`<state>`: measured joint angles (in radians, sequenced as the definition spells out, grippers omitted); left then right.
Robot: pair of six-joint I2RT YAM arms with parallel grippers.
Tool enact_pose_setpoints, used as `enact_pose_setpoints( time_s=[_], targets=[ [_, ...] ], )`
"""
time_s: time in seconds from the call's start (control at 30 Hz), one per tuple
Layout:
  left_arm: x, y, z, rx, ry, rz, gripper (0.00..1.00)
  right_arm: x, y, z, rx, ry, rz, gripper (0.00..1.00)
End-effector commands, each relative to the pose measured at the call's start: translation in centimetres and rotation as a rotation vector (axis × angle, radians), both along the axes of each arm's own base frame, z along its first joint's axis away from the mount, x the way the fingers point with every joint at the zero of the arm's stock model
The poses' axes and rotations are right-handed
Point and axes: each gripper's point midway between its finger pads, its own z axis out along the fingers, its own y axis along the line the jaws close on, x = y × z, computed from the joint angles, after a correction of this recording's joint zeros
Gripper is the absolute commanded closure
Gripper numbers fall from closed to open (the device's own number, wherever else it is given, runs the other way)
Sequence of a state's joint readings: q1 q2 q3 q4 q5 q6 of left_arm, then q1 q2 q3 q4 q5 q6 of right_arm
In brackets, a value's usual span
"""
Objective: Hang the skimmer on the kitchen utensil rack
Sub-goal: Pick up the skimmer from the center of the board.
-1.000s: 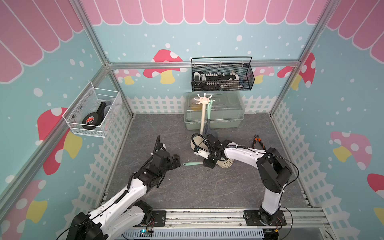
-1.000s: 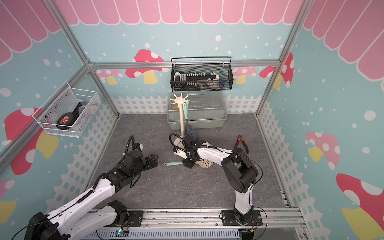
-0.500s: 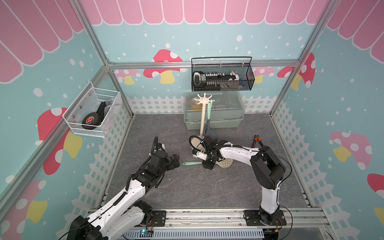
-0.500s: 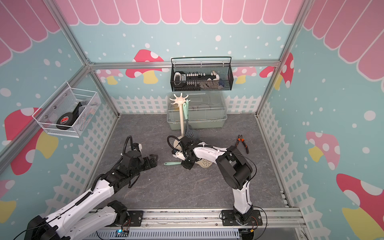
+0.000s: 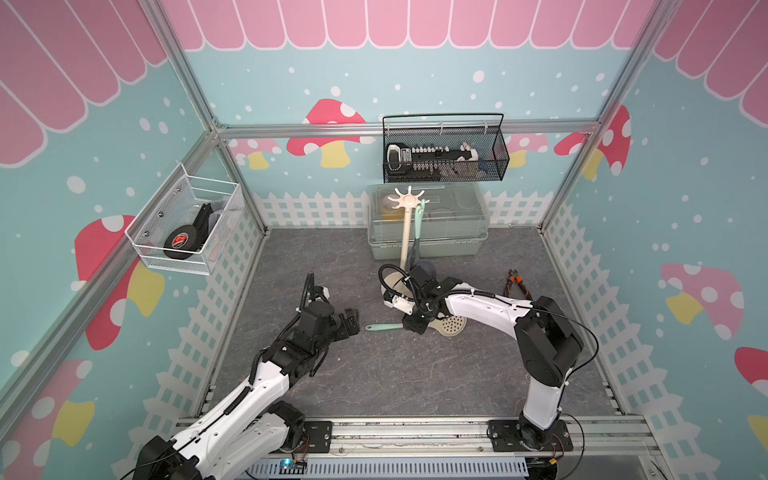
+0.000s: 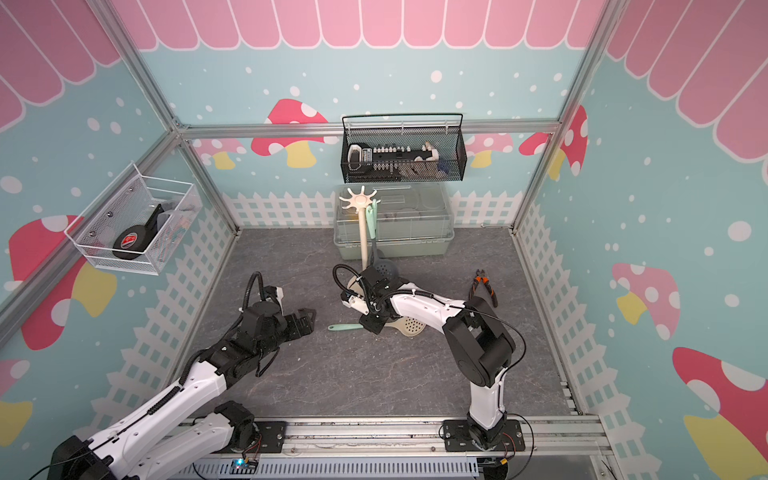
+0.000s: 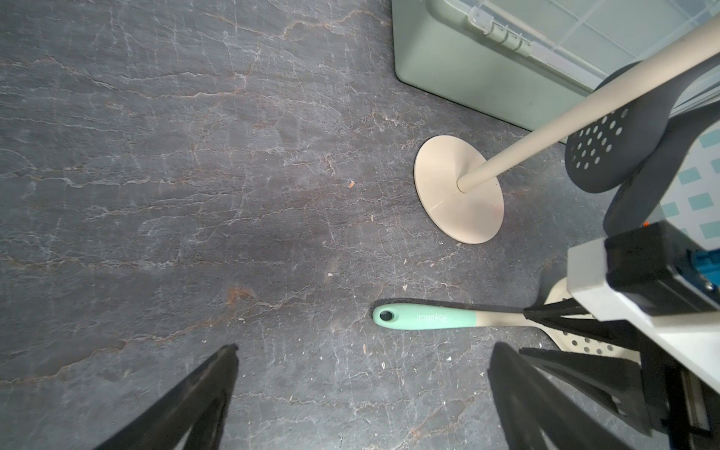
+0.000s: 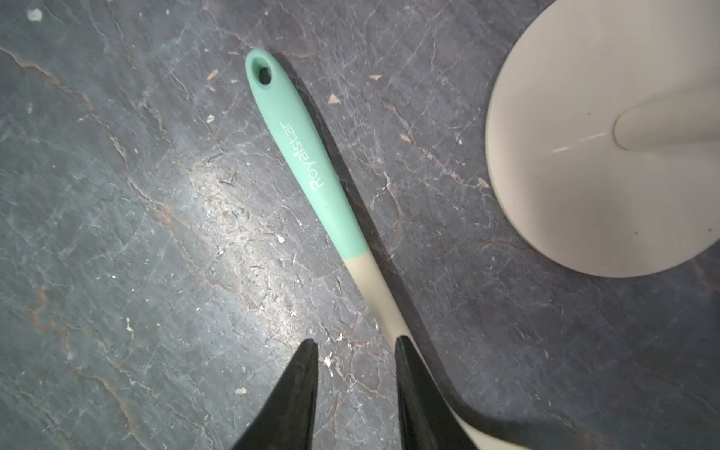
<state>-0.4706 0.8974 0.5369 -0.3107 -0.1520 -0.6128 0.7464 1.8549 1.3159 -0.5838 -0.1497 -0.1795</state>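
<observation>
Pickup underway: the skimmer [image 8: 307,163] lies flat mid desk [image 5: 374,374], beside the kitchen utensil rack [image 5: 405,232] base. The right gripper [image 8: 354,346] has its jaws narrowly apart, off-centre over the neck, and the left gripper [image 5: 348,320] jaws are wide. Next, I reckon: re-centre and clamp.

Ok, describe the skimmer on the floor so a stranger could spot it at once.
Start at the cream rack standing before the green box at the back. On the floor by its round base, at the right gripper, lies the skimmer. Unlike the dark grey one hanging on the rack, it has a mint handle and a cream head.
</observation>
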Motion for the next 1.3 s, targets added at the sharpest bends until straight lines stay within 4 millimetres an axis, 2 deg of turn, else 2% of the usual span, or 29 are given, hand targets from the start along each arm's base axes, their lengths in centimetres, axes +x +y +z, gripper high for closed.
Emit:
enact_pose_setpoints(
  time_s=[0.0, 0.07, 0.23, 0.47, 0.6, 0.8, 0.93, 1.03, 1.13, 1.27],
  targets=[
    [-0.3, 0.3, -0.6, 0.010, 0.014, -0.005, 0.01, 0.1, 0.4, -0.5, -0.019, 0.010, 0.017, 0.64],
    [-0.3, 0.2, -0.7, 0.009, 0.016, -0.008, 0.01, 0.0, 0.3, -1.9, -0.048, 0.036, 0.026, 0.63],
    [-0.4, 0.2, -0.9, 0.007, 0.019, -0.008, 0.01, 0.2, 0.1, -3.7, -0.091, 0.049, 0.037, 0.60],
    [-0.5, 0.3, -1.2, 0.009, 0.025, -0.006, 0.01, 0.0, 0.0, -4.7, -0.106, 0.069, 0.041, 0.61],
    [-0.5, 0.3, -1.4, 0.009, 0.028, -0.005, 0.01, -0.6, 0.3, -4.5, -0.080, 0.092, 0.050, 0.70],
    [-0.5, 0.3, -1.3, 0.007, 0.025, -0.004, 0.00, -1.2, 0.6, -4.2, -0.049, 0.120, 0.050, 0.92],
    [-0.6, 0.4, -1.4, 0.005, 0.025, -0.002, 0.01, -1.5, 0.6, -4.5, -0.043, 0.137, 0.046, 1.00],
    [-0.7, 0.4, -1.4, 0.003, 0.025, -0.002, 0.01, -1.5, 1.0, -4.4, -0.022, 0.146, 0.042, 1.00],
    [-0.7, 0.4, -1.3, 0.002, 0.022, -0.001, 0.01, -1.4, 1.8, -3.4, 0.024, 0.144, 0.035, 1.00],
    [-0.7, 0.5, -1.0, 0.007, 0.019, -0.003, 0.01, -1.0, 3.0, -0.3, 0.109, 0.119, 0.028, 1.00]
  ],
)
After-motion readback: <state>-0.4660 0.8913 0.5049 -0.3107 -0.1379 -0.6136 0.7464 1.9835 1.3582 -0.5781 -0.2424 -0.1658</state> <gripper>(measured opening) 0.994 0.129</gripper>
